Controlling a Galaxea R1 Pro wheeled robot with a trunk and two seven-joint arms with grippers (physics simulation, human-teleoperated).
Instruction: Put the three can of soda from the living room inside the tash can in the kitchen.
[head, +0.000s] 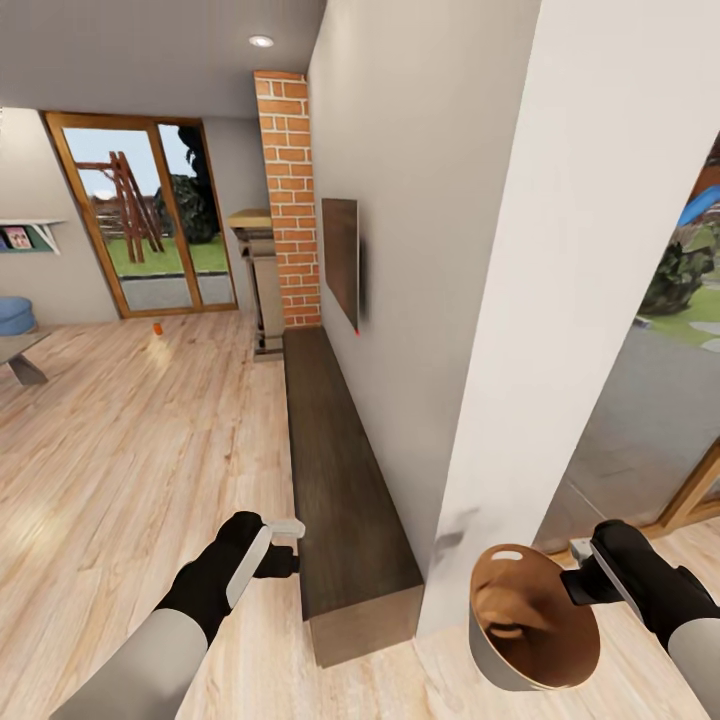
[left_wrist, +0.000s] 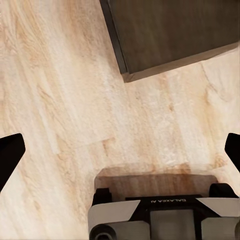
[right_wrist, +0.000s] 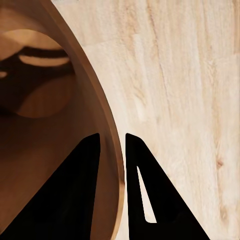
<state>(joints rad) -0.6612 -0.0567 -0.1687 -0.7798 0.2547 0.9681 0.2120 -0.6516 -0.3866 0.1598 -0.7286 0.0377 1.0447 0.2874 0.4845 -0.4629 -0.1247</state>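
The wastebasket (head: 533, 620) is pinched by its rim in the right gripper (head: 577, 580), while the soda can (head: 157, 327), upright far ahead-left, lies nearer the spread left gripper (head: 290, 545).

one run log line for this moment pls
right gripper: shut on trash can rim | left gripper: open | soda can: far floor

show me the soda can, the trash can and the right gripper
soda can (head: 157, 327), head view, its orange side
trash can (head: 500, 668), head view, grey outer wall
right gripper (right_wrist: 111, 145), right wrist view, between fingertips at the rim
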